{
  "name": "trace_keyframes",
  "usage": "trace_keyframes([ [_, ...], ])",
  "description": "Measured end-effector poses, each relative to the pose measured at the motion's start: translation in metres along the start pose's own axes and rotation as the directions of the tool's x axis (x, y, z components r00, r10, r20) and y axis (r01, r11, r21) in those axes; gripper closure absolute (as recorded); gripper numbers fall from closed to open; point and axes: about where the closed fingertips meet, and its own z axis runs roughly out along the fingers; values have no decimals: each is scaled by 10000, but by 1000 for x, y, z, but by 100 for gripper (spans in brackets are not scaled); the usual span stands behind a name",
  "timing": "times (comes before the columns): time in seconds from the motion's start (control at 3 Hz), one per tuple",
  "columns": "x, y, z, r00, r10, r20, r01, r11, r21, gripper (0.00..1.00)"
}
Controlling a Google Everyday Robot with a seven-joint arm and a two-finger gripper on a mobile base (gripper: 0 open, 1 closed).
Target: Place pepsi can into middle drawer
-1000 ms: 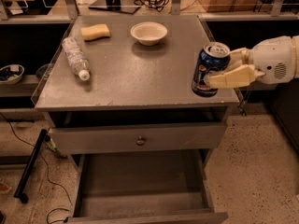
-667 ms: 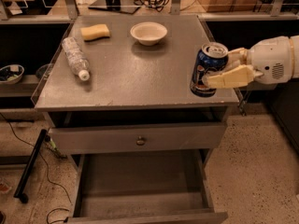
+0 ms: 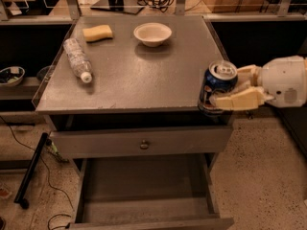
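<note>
The dark blue pepsi can (image 3: 217, 87) with a silver top is held upright in the air at the front right corner of the grey cabinet top (image 3: 139, 75). My gripper (image 3: 229, 86) reaches in from the right, its cream fingers (image 3: 237, 100) closed around the can's sides. The middle drawer (image 3: 144, 188) is pulled open below the cabinet front, its bare grey floor showing. It lies lower and to the left of the can.
A clear plastic bottle (image 3: 77, 60) lies on its side at the left of the top. A yellow sponge (image 3: 98, 32) and a white bowl (image 3: 152, 34) sit at the back. A shut drawer front with a round knob (image 3: 144, 144) is above the open drawer. Cables lie on the floor at left.
The can and my gripper have shifted a little lower and outward at the front right corner. Nothing else has moved.
</note>
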Motion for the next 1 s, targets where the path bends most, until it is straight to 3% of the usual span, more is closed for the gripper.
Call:
trace_keyframes([
  [0.67, 37, 34, -11, 9995, 163, -271, -154, 9993, 338, 100],
  [1.0, 71, 48, -6, 9963, 588, -628, -570, 9979, 303, 100],
])
